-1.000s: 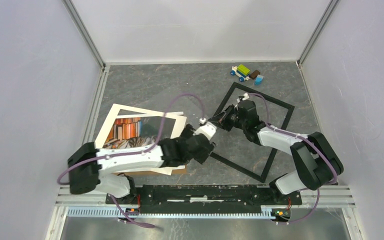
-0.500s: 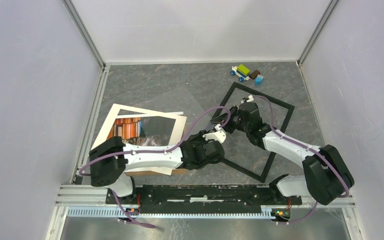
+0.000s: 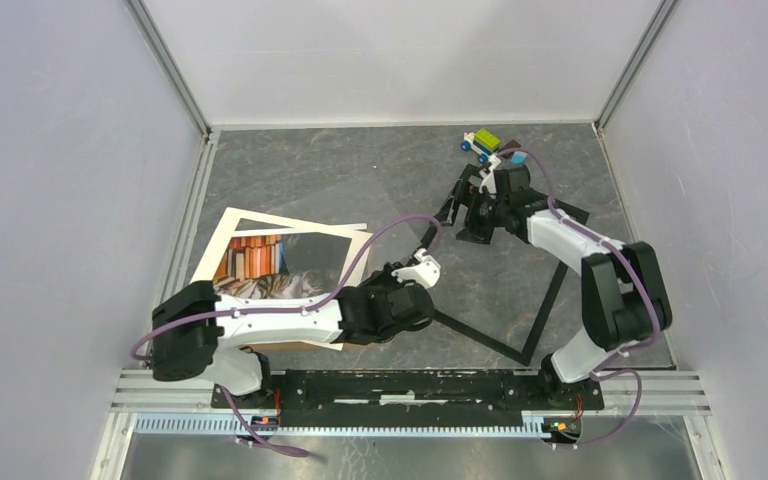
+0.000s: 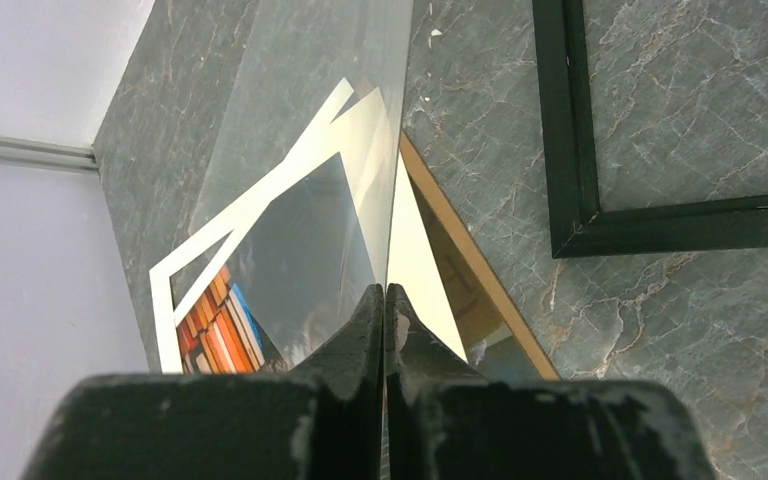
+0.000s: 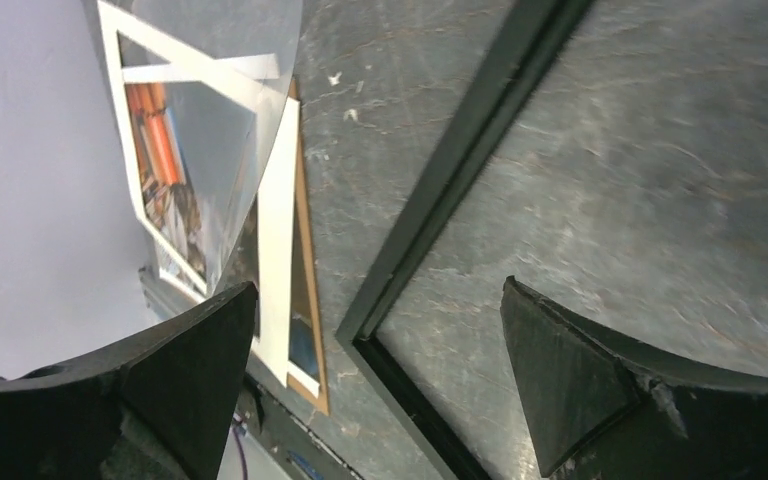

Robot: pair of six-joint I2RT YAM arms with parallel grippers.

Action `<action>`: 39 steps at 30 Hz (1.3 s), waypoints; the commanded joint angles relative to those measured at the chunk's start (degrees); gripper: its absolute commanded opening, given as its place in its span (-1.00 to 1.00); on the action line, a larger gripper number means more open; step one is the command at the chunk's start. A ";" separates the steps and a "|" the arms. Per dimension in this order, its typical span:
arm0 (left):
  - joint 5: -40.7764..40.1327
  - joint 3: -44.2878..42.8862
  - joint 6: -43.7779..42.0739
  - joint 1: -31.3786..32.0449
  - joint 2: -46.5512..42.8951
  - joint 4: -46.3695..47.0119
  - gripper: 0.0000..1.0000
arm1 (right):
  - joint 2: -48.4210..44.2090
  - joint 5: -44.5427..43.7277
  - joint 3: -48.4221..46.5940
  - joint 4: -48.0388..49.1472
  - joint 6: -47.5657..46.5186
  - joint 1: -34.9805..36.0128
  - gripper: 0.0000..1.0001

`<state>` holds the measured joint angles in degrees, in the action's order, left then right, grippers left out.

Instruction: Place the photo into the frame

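**Photo** (image 3: 270, 255): rectangular print of a cat on coloured books, with a wide white border. You will find it face up at the left of the grey marbled table (image 3: 360, 170), resting on a plain brown cardboard board (image 4: 465, 290) and skewed against the table edges.

**Frame** (image 3: 480, 337): thin black rectangular frame, empty and set like a diamond right of centre. It lies near the photo's right side without touching it.

**Left gripper** (image 4: 385, 292): fingers pressed together on the edge of a clear transparent sheet (image 4: 300, 150), which is raised between photo and frame.

**Right gripper** (image 5: 380, 283): fingers spread wide with nothing between them, over the frame's far-left strip.

**Governing relation**: the photo lies to the left of both grippers. Your left arm crosses its near part and is the nearer one, but its grip is occupied. Your right would have to reach across the frame.

**Views**:
- The top view gives you the layout but barely shows the sheet.
- The left wrist shows the clamp, with the photo visible through the sheet.
- The right wrist shows the spread fingers and the black strip beneath them.
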<state>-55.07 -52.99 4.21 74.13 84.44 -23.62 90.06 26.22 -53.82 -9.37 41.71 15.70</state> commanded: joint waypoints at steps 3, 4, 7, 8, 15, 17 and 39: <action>2.50 4.23 -1.03 0.66 -9.03 8.19 -0.95 | 8.55 8.21 -9.72 -2.67 -1.55 0.99 0.94; 2.91 5.14 -1.31 0.66 -9.92 8.93 -0.95 | 9.41 8.32 -10.22 -1.55 -0.13 0.99 0.92; 2.91 5.84 -2.41 0.67 -11.54 9.70 -0.95 | 11.60 8.16 -11.96 1.56 4.46 1.66 0.87; 2.86 5.88 -2.61 0.67 -11.86 9.65 -0.95 | 12.46 7.94 -12.98 2.09 5.10 1.99 0.86; 4.37 6.19 -1.93 0.64 -13.77 9.63 -0.95 | 16.61 4.25 -17.82 5.66 9.98 2.37 0.83; 5.16 6.36 -1.82 0.66 -14.25 9.50 -0.95 | 17.79 4.03 -18.16 8.29 12.40 2.85 0.81; 9.36 8.77 -0.16 0.67 -15.89 10.00 -0.95 | 30.61 7.95 -26.06 7.19 18.42 8.41 0.34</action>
<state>-46.02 -44.58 3.36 74.39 69.87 -16.58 120.95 33.01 -79.85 -5.06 57.36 24.32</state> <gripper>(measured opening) 0.033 0.682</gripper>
